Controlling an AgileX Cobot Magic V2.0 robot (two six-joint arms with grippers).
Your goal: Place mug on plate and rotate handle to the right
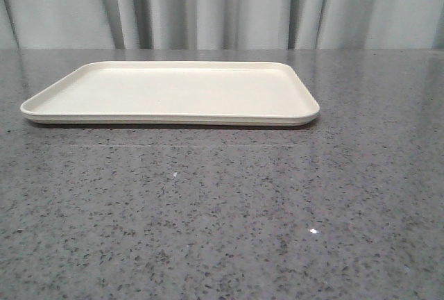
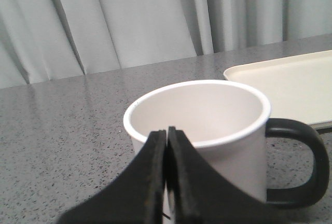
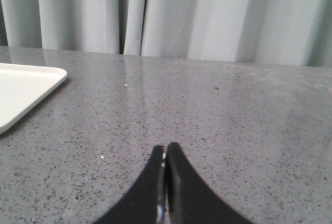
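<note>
While no brand, label or writing is readable anywhere, you can at least place everything: the plate (image 1: 170, 95) lies flat on the grey speckled table (image 1: 222, 210), toward the far side, with its long near rim facing you and pale curtains (image 1: 222, 5) behind. From the front view you see bare tabletop all along the plate's near edge and past its right corner. The mug (image 2: 207, 136) isn't in that view; your left wrist camera has it upright on the table just beside the plate's corner, off the plate, handle (image 2: 298, 162) pointing toward the plate side. Your left gripper (image 2: 167, 136) sits right in front of the mug, fingertips pressed together, holding nothing. Your right gripper (image 3: 166, 154) is likewise closed and empty over bare table, near the plate's other corner.
</note>
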